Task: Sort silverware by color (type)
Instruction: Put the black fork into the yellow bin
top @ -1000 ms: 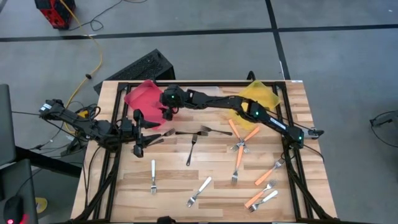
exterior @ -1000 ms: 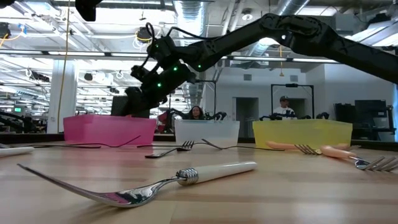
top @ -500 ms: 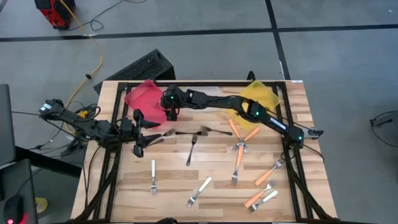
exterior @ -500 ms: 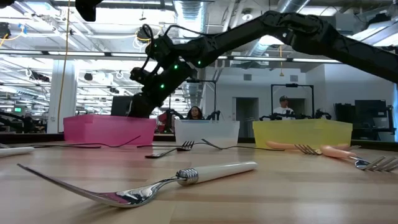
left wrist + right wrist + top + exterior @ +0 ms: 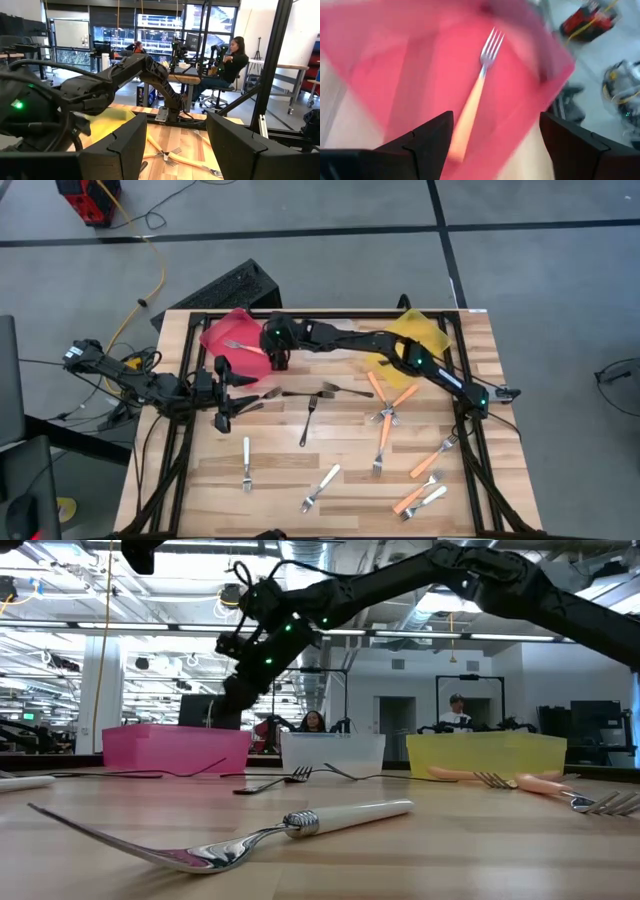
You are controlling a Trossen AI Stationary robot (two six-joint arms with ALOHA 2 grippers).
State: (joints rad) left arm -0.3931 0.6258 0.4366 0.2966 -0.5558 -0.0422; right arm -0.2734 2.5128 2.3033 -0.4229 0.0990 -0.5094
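The right gripper [image 5: 277, 360] hangs at the edge of the red bin [image 5: 225, 332], its fingers spread wide and holding nothing. Inside this bin lies one fork [image 5: 474, 102] with an orange handle and a silver head (the right wrist view shows it clearly between the two fingers). The left gripper [image 5: 224, 393] waits over the left side of the table [image 5: 280, 470], its fingers apart and empty. The other forks [image 5: 384, 420] lie scattered on the table, orange ones mostly near the yellow bin [image 5: 420, 332].
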